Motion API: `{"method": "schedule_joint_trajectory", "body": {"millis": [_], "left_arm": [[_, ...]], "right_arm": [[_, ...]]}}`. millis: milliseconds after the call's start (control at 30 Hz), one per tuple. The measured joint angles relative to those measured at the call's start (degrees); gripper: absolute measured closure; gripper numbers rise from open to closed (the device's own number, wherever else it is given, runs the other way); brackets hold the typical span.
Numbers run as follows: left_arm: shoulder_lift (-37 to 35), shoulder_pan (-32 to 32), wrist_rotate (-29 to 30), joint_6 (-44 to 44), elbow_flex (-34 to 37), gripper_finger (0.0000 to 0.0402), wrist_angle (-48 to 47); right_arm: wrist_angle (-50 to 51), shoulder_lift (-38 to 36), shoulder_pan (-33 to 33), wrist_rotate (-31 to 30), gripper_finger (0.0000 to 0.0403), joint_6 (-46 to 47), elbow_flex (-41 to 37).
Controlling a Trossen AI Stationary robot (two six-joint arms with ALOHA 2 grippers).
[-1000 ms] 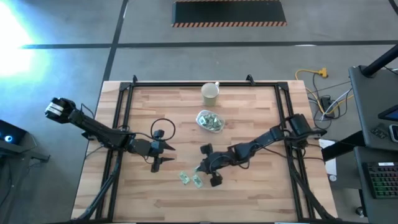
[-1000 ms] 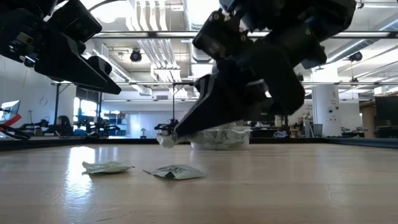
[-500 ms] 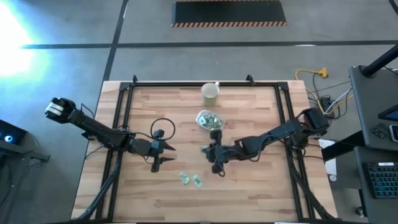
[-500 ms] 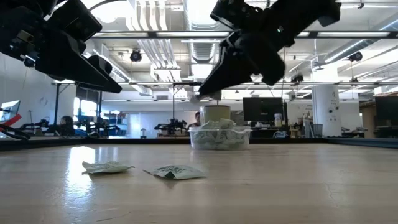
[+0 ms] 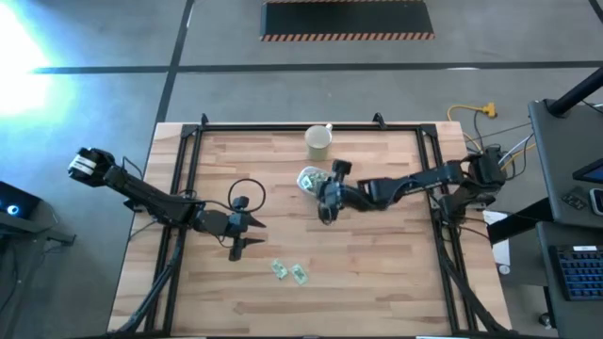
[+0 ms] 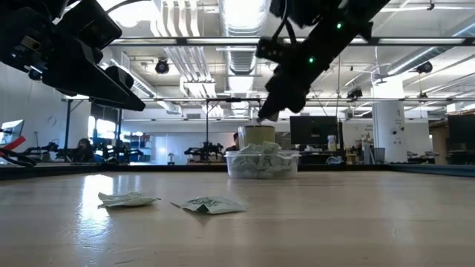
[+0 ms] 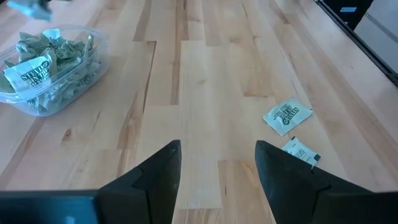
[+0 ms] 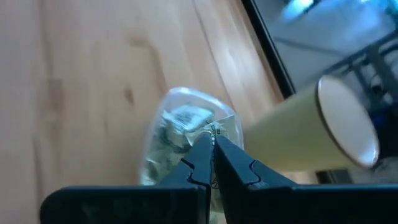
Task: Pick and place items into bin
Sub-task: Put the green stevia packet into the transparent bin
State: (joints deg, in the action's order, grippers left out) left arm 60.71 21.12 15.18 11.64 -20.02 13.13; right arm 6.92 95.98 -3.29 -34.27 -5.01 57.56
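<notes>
High view: right gripper [image 5: 323, 191] has moved from the desk [image 5: 377, 273] to the bin [image 5: 310, 179], jaws closed on a packet [image 8: 214, 132]; left gripper [image 5: 252, 234] jaws open, empty.

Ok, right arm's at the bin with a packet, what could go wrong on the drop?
1. The bin is heaped to its rim, so the packet in the shut right gripper may slide back off.
2. The gripper looks nearer the bin's edge than its middle; a release here might miss.
3. The cup stands close behind the bin and could get knocked.
</notes>
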Motion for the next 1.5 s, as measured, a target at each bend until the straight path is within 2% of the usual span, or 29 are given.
{"method": "schedule_joint_trajectory", "body": {"millis": [300,600,1000,1500], "left_arm": [[0.0,0.0,0.0,0.0,0.0,0.0213,0.0],[0.0,0.0,0.0,0.0,0.0,0.0213,0.2],[0.0,0.0,0.0,0.0,0.0,0.0213,0.2],[0.0,0.0,0.0,0.0,0.1,0.0213,0.2]], "right_arm": [[0.1,2.0,7.4,12.1,0.0394,4.2,-1.2],[0.0,3.5,9.2,16.4,0.0394,6.2,-2.9],[-0.2,3.5,9.3,16.8,0.0391,7.6,-3.3],[-0.2,0.6,9.0,13.7,0.027,6.2,-2.8]]}}
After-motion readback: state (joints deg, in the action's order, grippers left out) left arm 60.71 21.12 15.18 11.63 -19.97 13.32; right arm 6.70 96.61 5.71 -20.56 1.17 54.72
